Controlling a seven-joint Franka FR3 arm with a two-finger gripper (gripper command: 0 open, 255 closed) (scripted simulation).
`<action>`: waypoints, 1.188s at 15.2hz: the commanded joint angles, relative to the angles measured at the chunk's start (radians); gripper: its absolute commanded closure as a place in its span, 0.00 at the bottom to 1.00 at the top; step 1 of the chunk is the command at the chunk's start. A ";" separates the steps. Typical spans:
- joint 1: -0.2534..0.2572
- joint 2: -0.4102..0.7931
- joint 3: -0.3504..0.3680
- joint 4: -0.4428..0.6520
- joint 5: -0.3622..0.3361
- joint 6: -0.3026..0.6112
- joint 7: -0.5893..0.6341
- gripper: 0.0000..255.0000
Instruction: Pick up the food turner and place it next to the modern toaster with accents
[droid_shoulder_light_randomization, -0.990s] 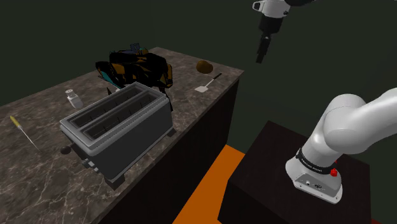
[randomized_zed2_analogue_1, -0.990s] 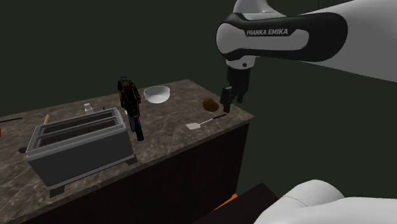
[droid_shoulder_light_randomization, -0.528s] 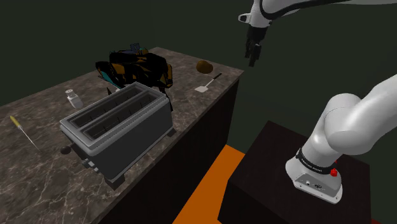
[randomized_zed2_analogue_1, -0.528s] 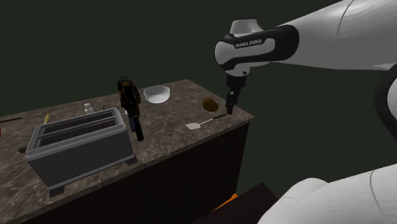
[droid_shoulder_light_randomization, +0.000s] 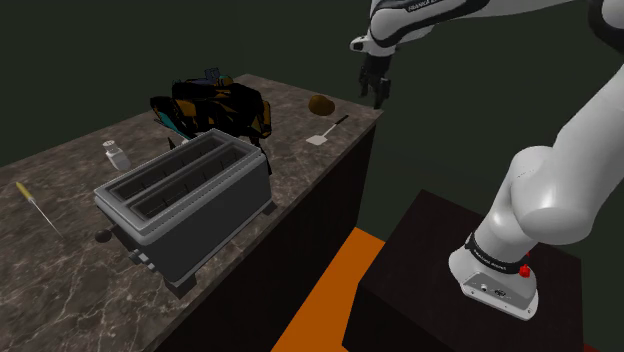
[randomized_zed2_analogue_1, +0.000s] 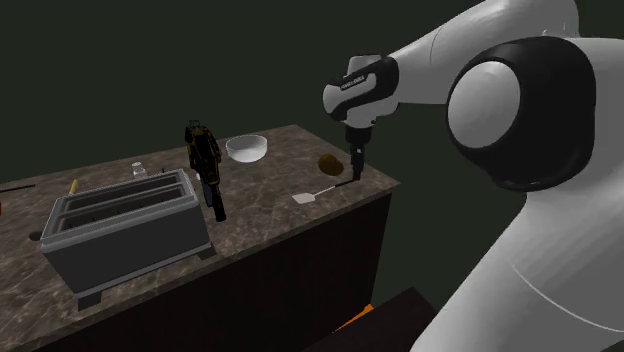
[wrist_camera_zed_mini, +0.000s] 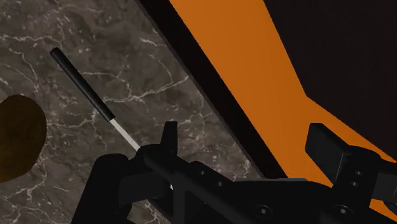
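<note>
1. Since a second ago my tool (droid_shoulder_light_randomization: 378, 92) has swung in from beyond the end of the worktop (droid_shoulder_light_randomization: 60, 290) and come lower. It now hangs over the corner, by the handle end of the food turner (droid_shoulder_light_randomization: 318, 139), which has not shifted.
2. One food turner lies flat near the worktop's end. It has a pale blade, a thin light shaft and a black handle that points to the corner.
3. My tool's two fingers stand apart and clasp nothing. In the wrist view one finger (wrist_camera_zed_mini: 168, 133) lies across the turner's shaft and the other sits over the orange floor (wrist_camera_zed_mini: 229, 57).
4. One brown lump (droid_shoulder_light_randomization: 321, 104) rests just beside the turner, apart from it.
5. One black thing with yellow accents (droid_shoulder_light_randomization: 215, 108) stands farther along the worktop. It may be the toaster meant, but I cannot make out its shape: it looks broad in the shoulder view and narrow in the second exterior view.
6. One white bowl (randomized_zed2_analogue_1: 246, 148) sits behind it.
7. One grey toaster (droid_shoulder_light_randomization: 185, 200) with two long slots stands well apart from the turner. One small jar (droid_shoulder_light_randomization: 115, 155) and one yellow-handled implement (droid_shoulder_light_randomization: 30, 200) lie beyond it.
8. In the wrist view my tool's body covers the turner's blade, and the picture's edge cuts off the brown lump.
9. My arm (randomized_zed2_analogue_1: 520, 150) runs out of both exterior views, and its stand (droid_shoulder_light_randomization: 430, 240) is partly cut off.
</note>
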 joint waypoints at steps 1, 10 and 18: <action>0.009 0.095 -0.020 0.053 0.042 0.029 -0.125 0.00; -0.038 0.468 0.032 0.332 0.201 0.072 -0.569 0.00; -0.067 0.597 0.077 0.398 0.236 0.126 -0.683 0.00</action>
